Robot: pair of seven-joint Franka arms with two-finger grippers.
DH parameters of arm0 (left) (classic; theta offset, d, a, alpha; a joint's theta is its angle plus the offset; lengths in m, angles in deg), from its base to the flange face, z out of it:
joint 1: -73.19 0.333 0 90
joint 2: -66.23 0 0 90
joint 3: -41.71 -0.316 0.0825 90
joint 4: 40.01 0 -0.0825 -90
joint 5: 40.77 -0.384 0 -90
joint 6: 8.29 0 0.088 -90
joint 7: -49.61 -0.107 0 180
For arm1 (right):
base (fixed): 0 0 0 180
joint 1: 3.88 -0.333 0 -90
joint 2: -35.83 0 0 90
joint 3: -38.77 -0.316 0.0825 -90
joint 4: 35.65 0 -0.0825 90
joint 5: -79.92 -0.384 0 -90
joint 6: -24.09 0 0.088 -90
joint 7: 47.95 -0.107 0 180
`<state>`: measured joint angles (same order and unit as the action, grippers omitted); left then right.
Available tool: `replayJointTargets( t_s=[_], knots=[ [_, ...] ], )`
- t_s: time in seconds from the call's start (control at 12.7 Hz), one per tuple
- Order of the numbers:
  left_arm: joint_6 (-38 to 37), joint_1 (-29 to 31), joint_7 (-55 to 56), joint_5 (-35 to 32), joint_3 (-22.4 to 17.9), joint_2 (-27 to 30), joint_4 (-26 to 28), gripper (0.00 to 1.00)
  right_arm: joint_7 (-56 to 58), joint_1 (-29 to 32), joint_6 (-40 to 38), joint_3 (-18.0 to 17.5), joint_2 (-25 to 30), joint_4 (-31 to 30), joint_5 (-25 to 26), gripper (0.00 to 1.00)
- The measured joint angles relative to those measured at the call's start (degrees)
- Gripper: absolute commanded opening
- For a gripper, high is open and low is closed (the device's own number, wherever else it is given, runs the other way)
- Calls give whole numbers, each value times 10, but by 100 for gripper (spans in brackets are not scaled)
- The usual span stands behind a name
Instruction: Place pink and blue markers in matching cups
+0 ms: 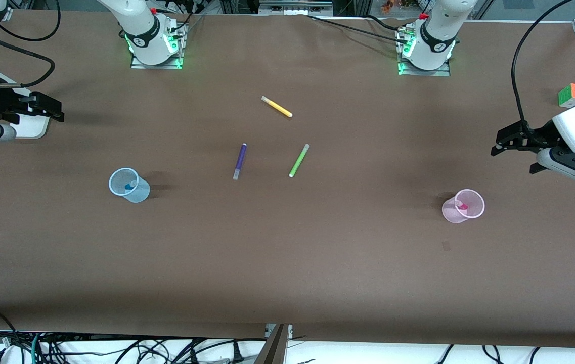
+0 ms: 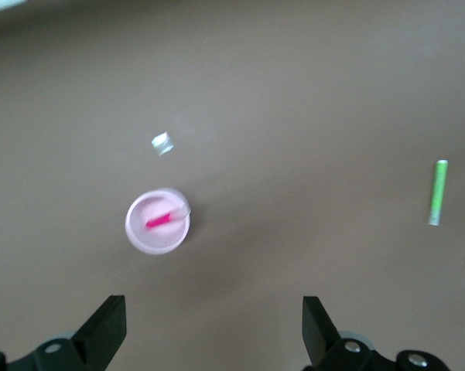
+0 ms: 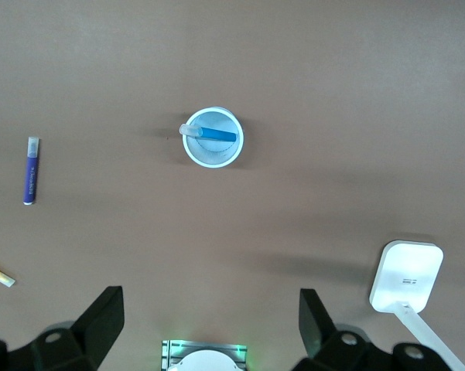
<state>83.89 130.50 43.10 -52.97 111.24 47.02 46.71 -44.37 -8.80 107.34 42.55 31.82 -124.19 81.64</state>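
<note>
- The blue marker (image 3: pixel 215 134) stands in my blue cup (image 1: pixel 129 185), at eight o'clock on the tabletop (image 1: pixel 287 263).
- The pink marker (image 2: pixel 160 220) sits in the pink cup (image 1: pixel 463 206), at four o'clock.
- My left tool (image 2: pixel 213 328) and right tool (image 3: pixel 210 321) hang wide open, empty; I judge nothing remains.

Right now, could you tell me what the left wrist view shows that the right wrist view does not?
Only the left wrist view shows the pink cup holding the pink marker, plus the lime-green pen. Only the right wrist view shows the blue cup holding the blue marker, plus the purple pen. Both show brown table and an open, empty gripper: left gripper, right gripper.
</note>
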Motion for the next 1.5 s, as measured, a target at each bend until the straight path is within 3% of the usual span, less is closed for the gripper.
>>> replayJointTargets(
  t_s=[0.47, 1.34, 1.5],
  knots=[
    [-128, -120, 140, -65, -6, 0, -81, 100, 0, 0, 0, 0, 0, 0, 0, 100],
    [-136, -133, 158, -67, -22, -2, -82, 100, 0, 3, 1, 0, 0, 0, 0, 100],
    [-136, -182, 158, -67, -70, 2, -85, 100, 0, 3, 1, 0, 0, 0, 0, 100]
  ],
)
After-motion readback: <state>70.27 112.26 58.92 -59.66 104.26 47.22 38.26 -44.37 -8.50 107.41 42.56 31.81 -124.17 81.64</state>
